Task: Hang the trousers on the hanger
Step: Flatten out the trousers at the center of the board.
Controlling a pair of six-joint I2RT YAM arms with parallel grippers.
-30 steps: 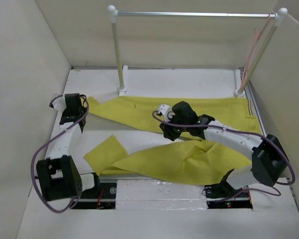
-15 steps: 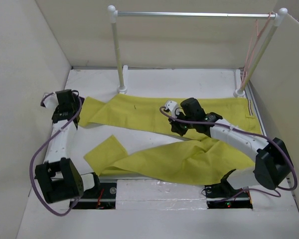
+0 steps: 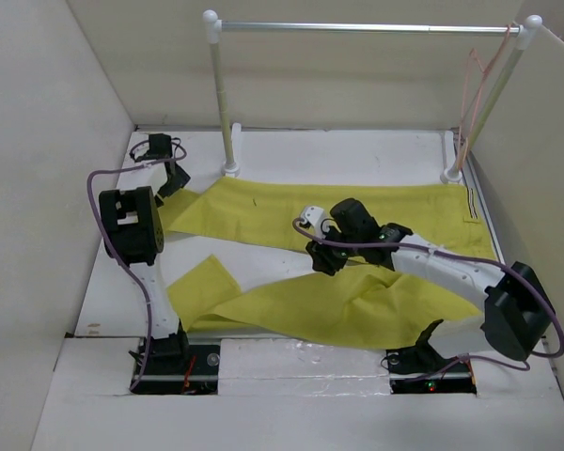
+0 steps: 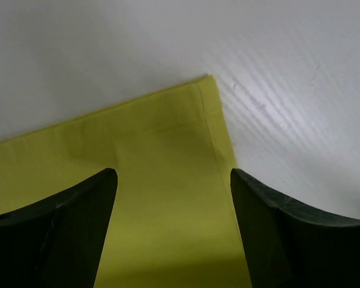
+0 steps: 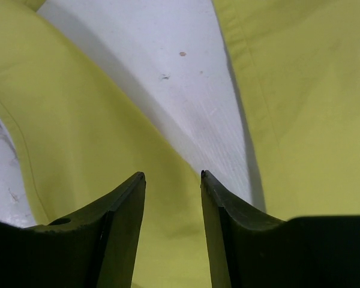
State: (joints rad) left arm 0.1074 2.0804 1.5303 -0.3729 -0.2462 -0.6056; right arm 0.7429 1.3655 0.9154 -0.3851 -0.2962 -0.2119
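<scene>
The yellow trousers are lying flat on the white table, with the waistband and its thin striped trim sitting at the right, near the foot of the right post of the stand. The two legs are spreading leftward in a narrow V: the far leg is running toward the foot of the left post, and the near leg is angling down toward the front edge, its end folded over on itself. The pink hanger is hanging from the right end of the silver rail, close against the right post and well apart from both arms. The left gripper is reaching to the far left of the table and hovering over the end of the far leg; its jaws are standing wide apart with nothing between them, and its wrist view is showing the hemmed corner of the cloth just beyond the fingers. The right gripper is hovering near the middle of the table, over the point where the two legs are meeting; its jaws are standing a little apart, gripping nothing, and framing the yellow cloth of the near leg, with the narrowing strip of bare table just beyond.
</scene>
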